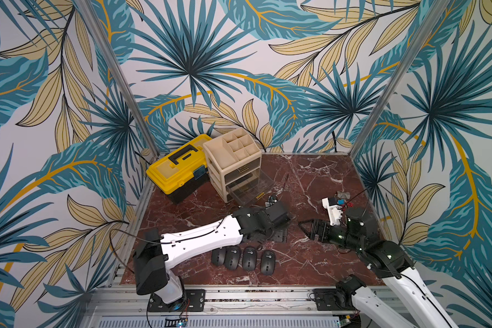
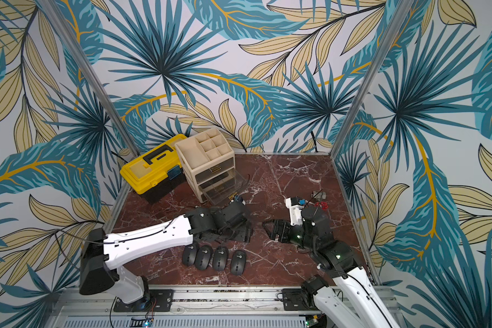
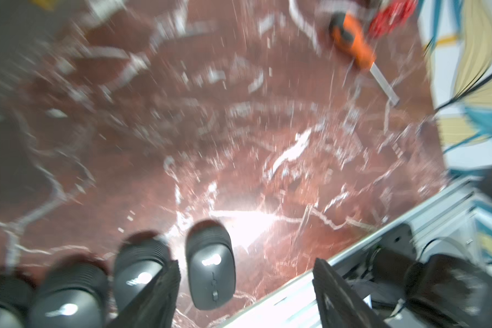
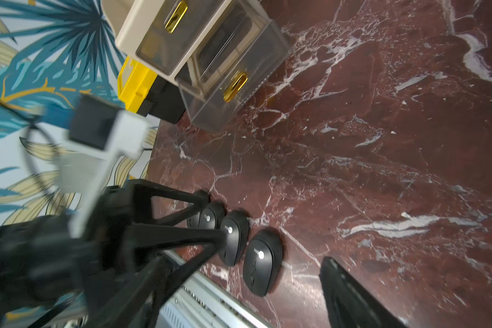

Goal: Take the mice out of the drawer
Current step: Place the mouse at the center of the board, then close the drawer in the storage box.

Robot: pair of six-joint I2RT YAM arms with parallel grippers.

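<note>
Left gripper – jaws wide, nothing clamped. On my left wrist feed (badly smeared) it hangs well above the table, behind the row of mice, and one mouse shows on the table in the gap between its fingers; neither finger touches it.
Right gripper – jaws spread, empty, held over bare table and pointing across at the left arm, apart from the mice.
Mice – I count four out, dark grey, side by side in a row on the red marble near the front rail, white marks up. The two nearest the left arm's base touch; the one at the other end sits slightly apart.
Organiser – beige, back left, just beside a yellow toolbox. Top drawer shut; only the clear bottom one stands pulled out.
Middle drawer – a dark shape shows through its wall; I cannot tell from here whether it is a mouse.
Orange-handled tool – on the table, seen on the left wrist feed only
</note>
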